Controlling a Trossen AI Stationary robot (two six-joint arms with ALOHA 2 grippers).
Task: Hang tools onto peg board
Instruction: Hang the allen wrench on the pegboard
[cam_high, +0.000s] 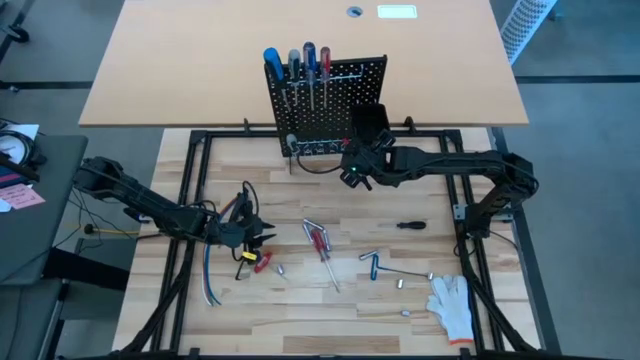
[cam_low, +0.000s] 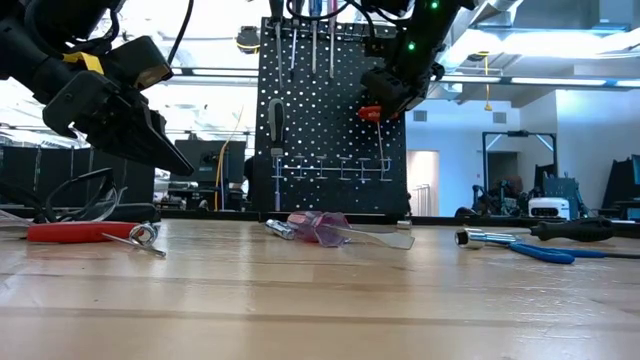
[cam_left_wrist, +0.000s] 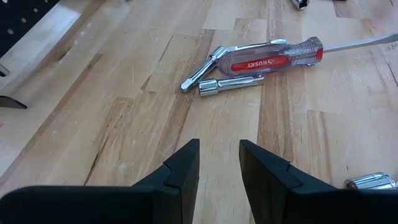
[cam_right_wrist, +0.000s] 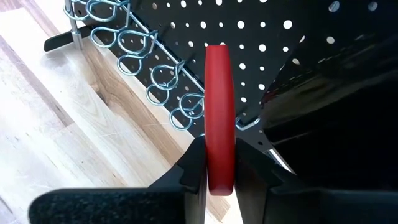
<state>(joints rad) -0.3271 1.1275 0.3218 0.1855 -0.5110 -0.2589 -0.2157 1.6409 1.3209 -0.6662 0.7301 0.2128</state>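
Observation:
The black peg board (cam_high: 335, 100) stands upright at the table's far middle, with several screwdrivers (cam_high: 300, 68) hanging on it. My right gripper (cam_low: 388, 92) is up at the board's face, shut on a red-handled tool (cam_low: 371, 113) whose thin metal shaft (cam_low: 381, 148) points down in front of the holes. A row of wire loops (cam_right_wrist: 155, 78) runs along the board below it. My left gripper (cam_left_wrist: 219, 165) hovers open over the table's left, with nothing between its fingers. Ahead of it a clear red-handled screwdriver (cam_left_wrist: 273, 57) lies flat on the wood beside metal keys. My right gripper pinches the tool's red handle (cam_right_wrist: 219, 149) between its two fingers (cam_right_wrist: 193, 168), slanting down toward the far side. The handle runs along the fingers, out past their ends toward the board. The tool is lifted clear of the table; whether it touches the board I cannot tell.
Loose tools lie on the table: a red T-handled key, a black screwdriver (cam_high: 410, 225), a blue-handled tool (cam_high: 370, 258) and small bits. A white glove (cam_high: 452, 305) lies near right, coloured cables (cam_high: 213, 275) near left. A small black bin (cam_high: 370, 122) hangs on the board.

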